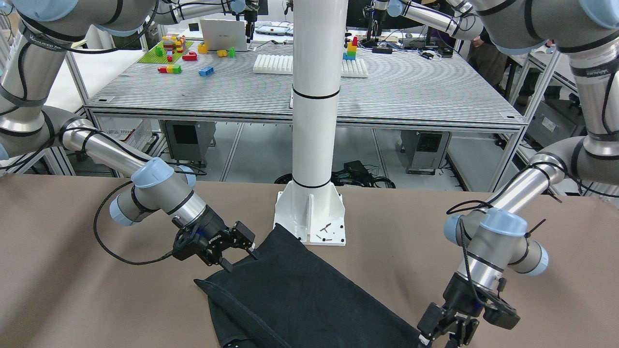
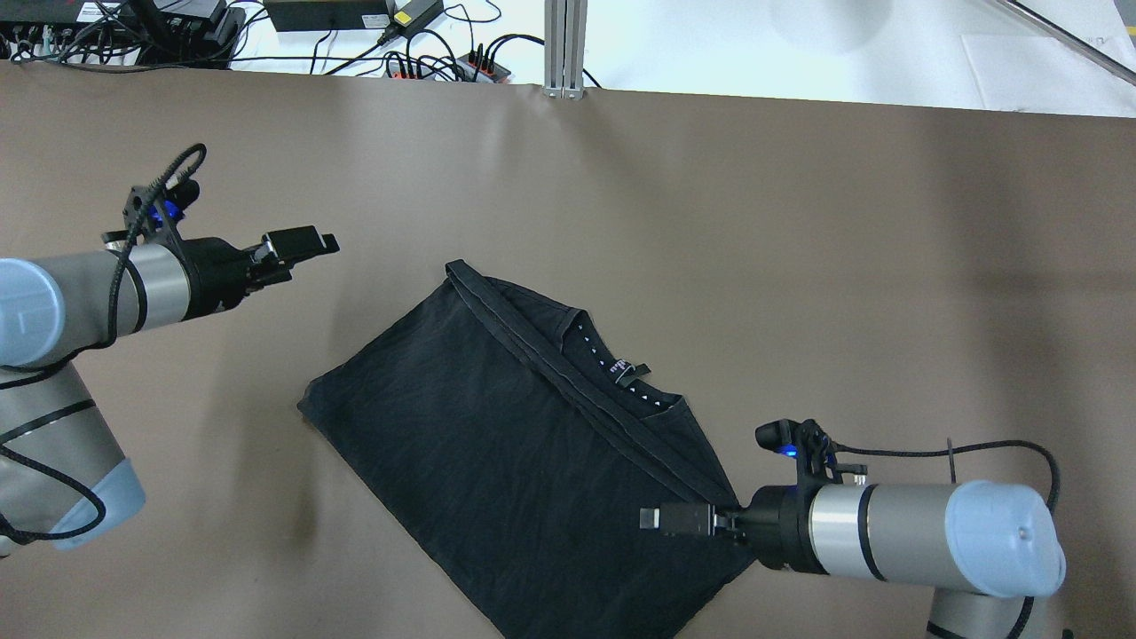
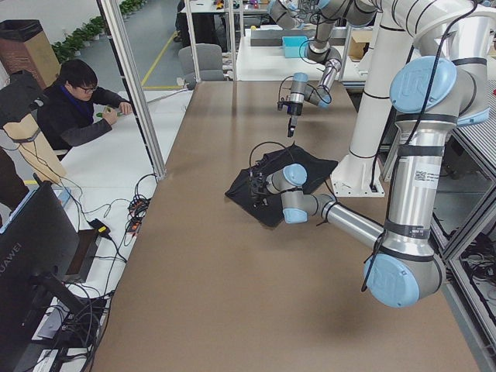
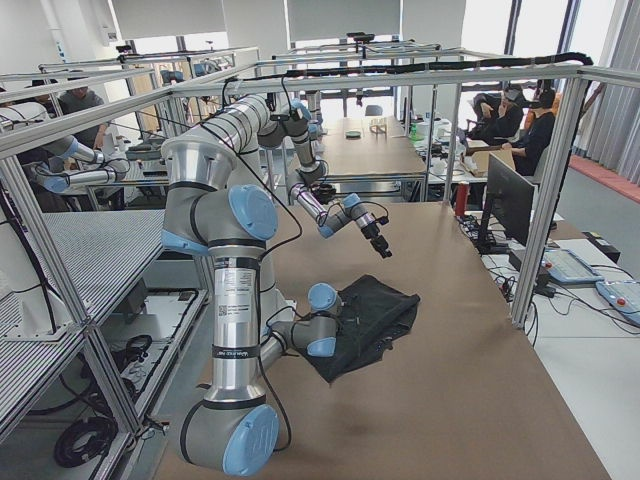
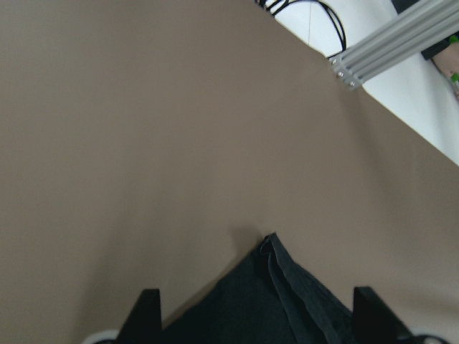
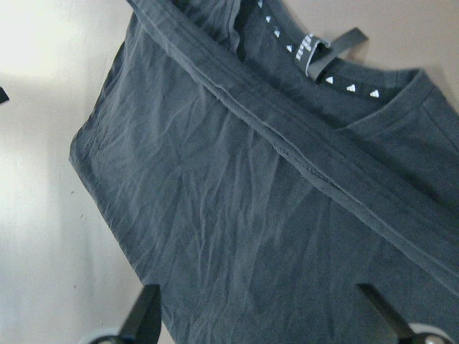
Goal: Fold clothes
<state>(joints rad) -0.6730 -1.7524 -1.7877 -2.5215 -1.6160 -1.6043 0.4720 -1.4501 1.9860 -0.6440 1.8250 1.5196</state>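
Observation:
The clothes are one black T-shirt (image 2: 524,444), folded to a rough rectangle and lying askew on the brown cover, collar and label up. It also shows in the front view (image 1: 300,290). My left gripper (image 2: 311,241) is open and empty, off the shirt's far left corner. The left wrist view shows that corner (image 5: 287,301) just ahead, between the spread fingers (image 5: 148,312). My right gripper (image 2: 661,519) is open and empty, over the shirt's near right part. The right wrist view looks down on the shirt (image 6: 251,201). In the front view the right gripper (image 1: 239,258) is by the shirt's edge and the left gripper (image 1: 445,336) is at lower right.
The white pole's base plate (image 1: 312,217) stands on the brown cover (image 2: 799,266), next to the shirt's near corner. An aluminium post (image 2: 564,44) and cables mark the far table edge. An operator (image 3: 74,101) sits beyond that edge.

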